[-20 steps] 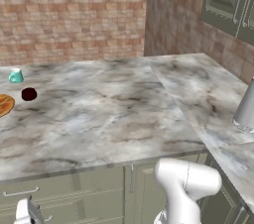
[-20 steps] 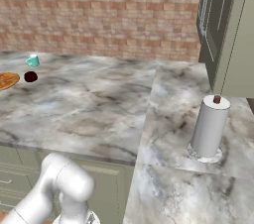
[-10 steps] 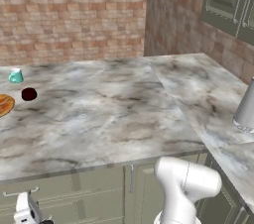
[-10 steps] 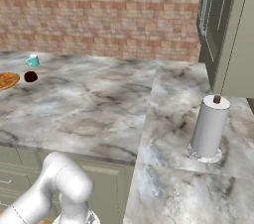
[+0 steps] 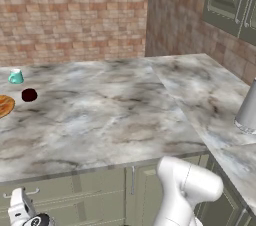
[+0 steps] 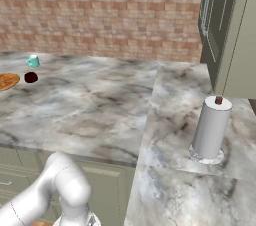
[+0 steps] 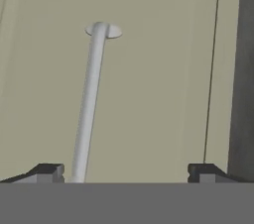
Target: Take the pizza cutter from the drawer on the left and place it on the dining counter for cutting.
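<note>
My gripper (image 7: 126, 173) is open, with nothing between its fingers, and faces the shut sage-green drawer (image 7: 154, 84) at close range. The drawer's slim silver bar handle (image 7: 90, 104) runs down toward the gap between the fingertips, close beside the left fingertip (image 7: 47, 171). In the left base view my hand (image 5: 21, 209) sits low at the bottom left, in front of the drawer fronts under the dining counter (image 5: 105, 115). The grey-white marble dining counter (image 6: 100, 110) spreads out above. The pizza cutter is hidden.
A dark red ball (image 5: 29, 94), a teal cup (image 5: 16, 76) and an orange pizza (image 5: 4, 105) sit at the counter's far left. A paper towel roll (image 6: 211, 129) stands on the right wing. A narrow cabinet door with a vertical handle (image 5: 132, 180) is beside the arm.
My hand has shifted very slightly at the bottom left of the left base view. The jaws stay open and nothing on the counter has moved.
</note>
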